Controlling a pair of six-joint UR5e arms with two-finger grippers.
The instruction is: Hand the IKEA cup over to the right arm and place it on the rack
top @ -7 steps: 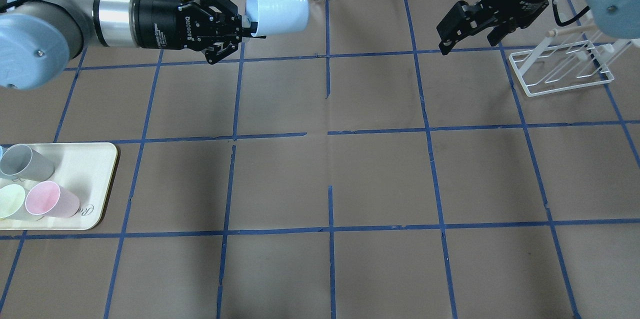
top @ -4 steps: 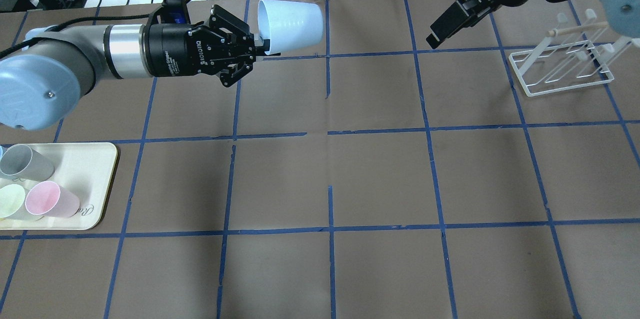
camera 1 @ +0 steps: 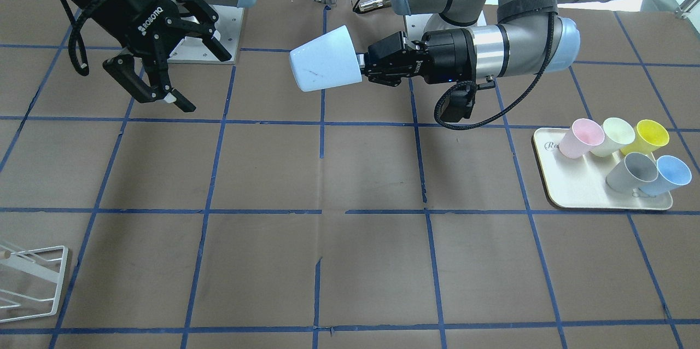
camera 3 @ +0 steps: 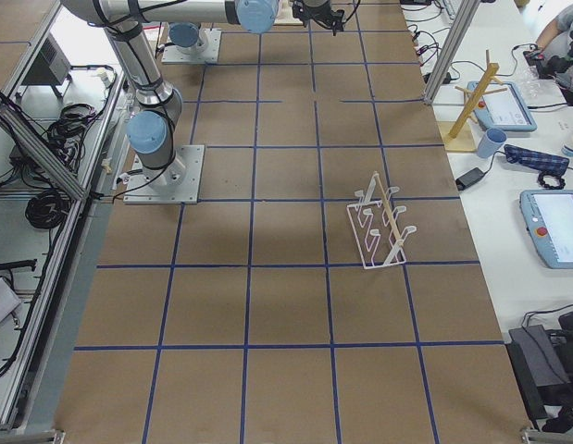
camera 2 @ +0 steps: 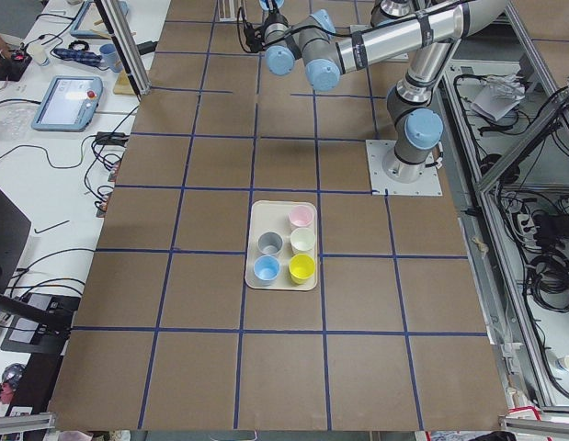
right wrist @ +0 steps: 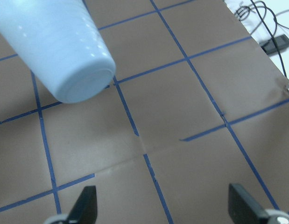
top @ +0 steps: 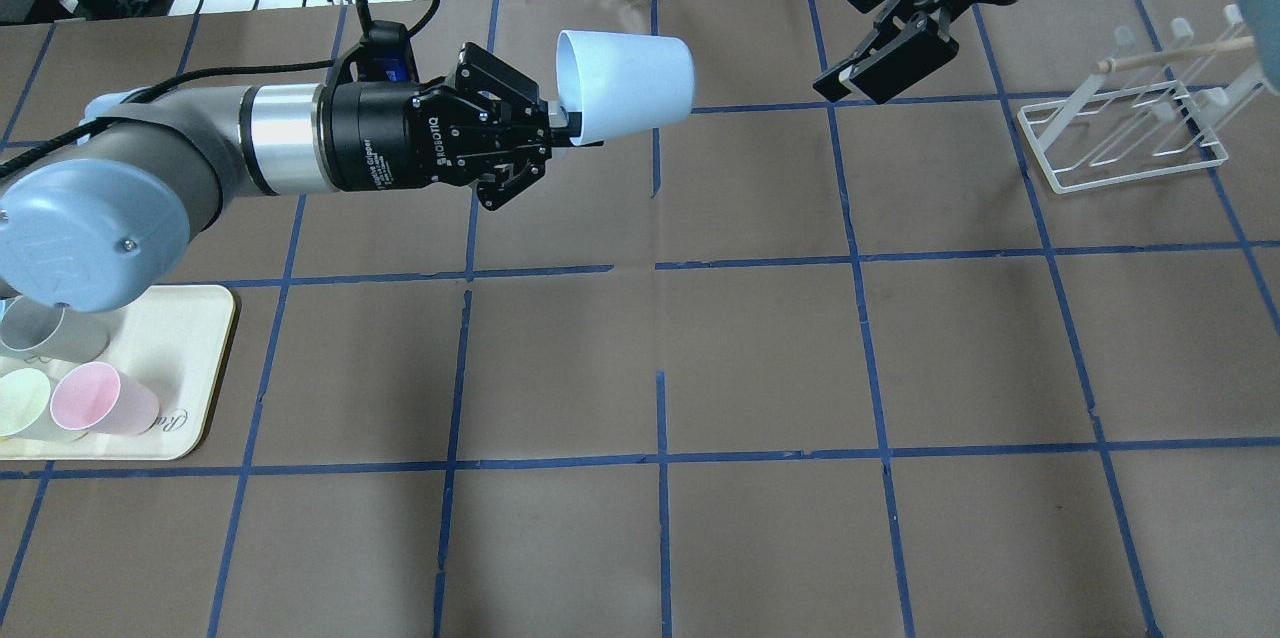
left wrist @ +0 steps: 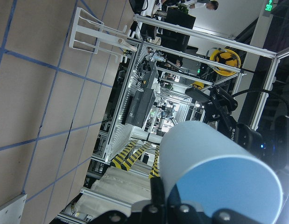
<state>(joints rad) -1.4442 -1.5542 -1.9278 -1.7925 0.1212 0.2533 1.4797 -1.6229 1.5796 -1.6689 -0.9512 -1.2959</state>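
Observation:
The IKEA cup [top: 630,78] is pale blue and lies on its side in the air, base pointing right; it also shows in the front view [camera 1: 325,59]. My left gripper [top: 562,123] is shut on its rim, one finger inside. My right gripper [top: 855,86] is open and empty, level with the cup and a grid square to its right, its jaws pointing mostly down at the table. The white wire rack [top: 1120,133] stands on the table at the far right, beyond the right gripper.
A cream tray [top: 190,348] at the left edge holds a pink cup [top: 100,398], a grey cup [top: 40,333] and others, among them a second blue cup [camera 1: 670,174]. Cables and a wooden stand lie beyond the table's far edge.
My left arm has carried the cup to the right, toward the table's middle. My right gripper has turned and shifted slightly left and up, and its open jaws now point mostly down.

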